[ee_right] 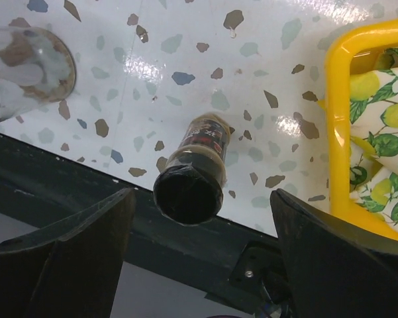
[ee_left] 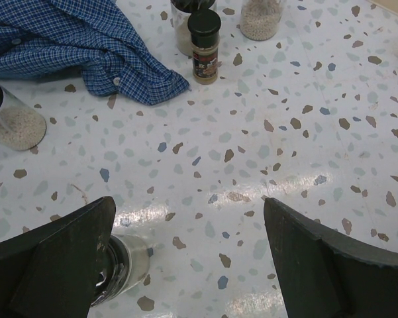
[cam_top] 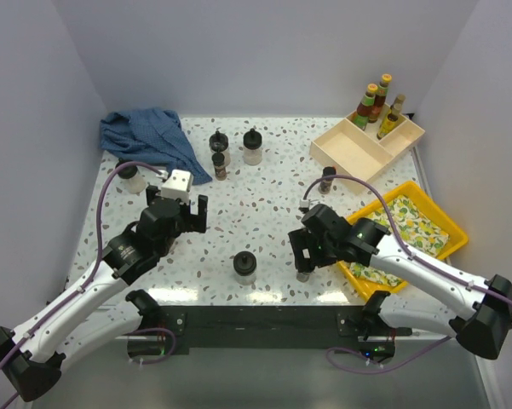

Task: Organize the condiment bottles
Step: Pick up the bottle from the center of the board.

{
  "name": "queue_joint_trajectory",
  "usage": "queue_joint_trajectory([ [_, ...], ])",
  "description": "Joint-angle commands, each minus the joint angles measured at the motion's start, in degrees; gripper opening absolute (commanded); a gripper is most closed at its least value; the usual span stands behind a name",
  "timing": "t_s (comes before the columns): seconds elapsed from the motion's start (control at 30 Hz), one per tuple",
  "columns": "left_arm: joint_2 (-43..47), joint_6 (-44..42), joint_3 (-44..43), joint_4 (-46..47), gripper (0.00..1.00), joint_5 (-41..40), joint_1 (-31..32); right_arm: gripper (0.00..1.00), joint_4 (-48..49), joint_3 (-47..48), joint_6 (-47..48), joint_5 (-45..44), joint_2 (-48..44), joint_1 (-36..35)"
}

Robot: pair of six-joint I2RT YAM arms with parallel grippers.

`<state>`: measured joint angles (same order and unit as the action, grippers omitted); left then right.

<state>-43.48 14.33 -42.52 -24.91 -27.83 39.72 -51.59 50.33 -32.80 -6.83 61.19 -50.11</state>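
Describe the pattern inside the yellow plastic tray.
The yellow plastic tray has a lemon-and-green-leaf print; clearest in the right wrist view.

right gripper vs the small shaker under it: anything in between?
Nothing. Right wrist view: the small shaker sits inside the open right gripper, with only speckled table in the gaps.

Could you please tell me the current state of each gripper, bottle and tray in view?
left gripper: open, holding nothing.
right gripper: open, straddling the shaker without touching it.
small dark shaker: upright, capped, not gripped.
black-lidded jar: upright, lid on.
beige tray: large compartment empty.
slim sauce bottles: upright, capped, in the tray's far end.
blue cloth: crumpled.
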Motion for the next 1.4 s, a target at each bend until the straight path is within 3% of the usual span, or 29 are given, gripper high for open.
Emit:
queue_joint_trajectory([
  [0.0, 0.42, -0.26, -0.10, 2.05, 1.00, 0.15, -0.09, 0.83, -0.36, 2.67, -3.50, -7.31, 0.86, -3.85],
  [0.17, 0.42, -0.26, -0.19, 2.05, 1.00, 0.15, -0.09, 0.70, 4.38, -0.57, -6.40, -9.78, 1.39, -6.41],
  [0.47, 0.42, -0.18, -0.10, 1.97, 1.00, 0.15, -0.17, 0.63, 4.40, -2.42, -9.04, -12.59, 2.36, -7.72],
  [0.6, 0.42, -0.26, -0.10, 2.05, 1.00, 0.24, -0.09, 0.49, 4.92, -2.34, -8.95, -12.51, 1.65, -7.73],
  [0.93, 0.68, 0.00, -0.19, 1.79, 1.00, -0.47, -0.09, 0.00, 2.12, 2.48, -9.04, -12.24, 2.53, -7.73],
  [1.23, 0.95, 0.09, -0.19, 1.61, 1.00, -0.73, -0.09, 0.00, -4.39, 17.76, -2.89, -20.58, 8.67, -7.03],
  [1.37, 1.12, 0.09, -0.19, 1.53, 1.00, -0.73, -0.09, 0.00, -4.57, 26.03, 2.29, -21.82, 13.25, -2.20],
])
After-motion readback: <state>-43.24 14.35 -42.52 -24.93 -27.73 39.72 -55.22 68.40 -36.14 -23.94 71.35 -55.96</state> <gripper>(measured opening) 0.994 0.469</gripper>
